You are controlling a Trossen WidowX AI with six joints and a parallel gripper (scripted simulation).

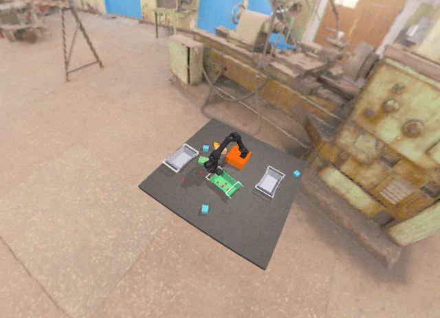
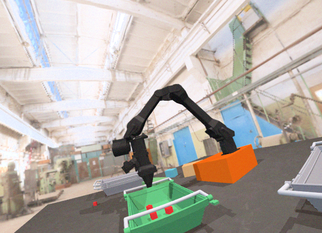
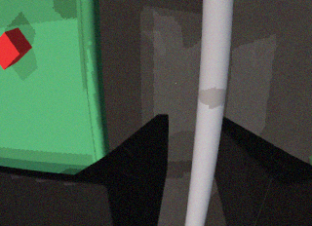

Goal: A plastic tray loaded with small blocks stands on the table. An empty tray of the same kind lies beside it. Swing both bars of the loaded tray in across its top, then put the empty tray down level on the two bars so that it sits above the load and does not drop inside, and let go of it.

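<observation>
The loaded green tray [image 1: 232, 180] [image 2: 181, 220] [image 3: 93, 90] holds several red blocks [image 2: 169, 210] [image 3: 14, 48]. Its near bar [image 1: 233, 187] [image 2: 166, 205] lies swung in across the top. Its far bar [image 2: 161, 180] [image 3: 214, 56] is swung out beyond the far end. My gripper [image 1: 218, 172] [image 2: 149, 186] [image 3: 189, 125] is slightly open at that far bar; in the wrist view the bar runs between the fingertips with gaps, not clamped. Two empty grey trays stand apart from it, one on the left [image 1: 181, 157] [image 2: 116, 189] and one on the right [image 1: 270, 180] [image 2: 309, 170].
Two loose red blocks [image 1: 201, 172] [image 1: 183, 180] lie left of the green tray. A green block [image 1: 203, 161], a peach block [image 1: 223, 150] [image 2: 188, 169] and blue blocks [image 1: 205, 148] [image 1: 205, 209] [image 1: 296, 173] lie around. The arm stands on an orange base [image 1: 238, 157] [image 2: 228, 168].
</observation>
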